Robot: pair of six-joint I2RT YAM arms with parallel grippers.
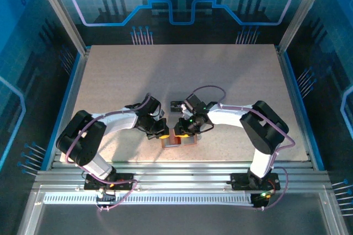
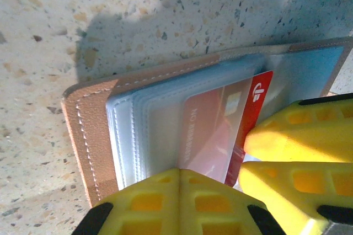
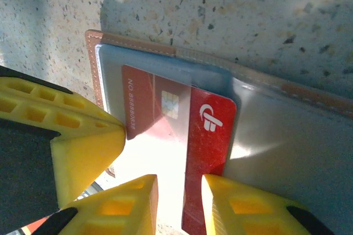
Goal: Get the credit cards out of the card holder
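Item: card holder (image 2: 88, 130), salmon-pink, lying open on counter (image 2: 49, 36), near centre, between the two arms.

Contents: red credit card (image 3: 212, 130), partly out of the clear sleeves (image 2: 146, 130). A bare red strip shows on the side where the right fingers (image 3: 242, 207) stand; the rest lies under plastic. Other cards cannot be made out.

Long axis of card: roughly in line with the right fingers.

Left fingers (image 2: 149, 204): closed together, tips resting on the sleeves, apparently pinning the holder.

Right fingers: narrowly parted, straddling the card's bare edge, one tip over the red strip. No clear pinch visible.

Nearer arm: right, at the card itself; left just beside it.

Judgement: the coming pull should draw the card out toward the right arm, with the holder pinned by the left.
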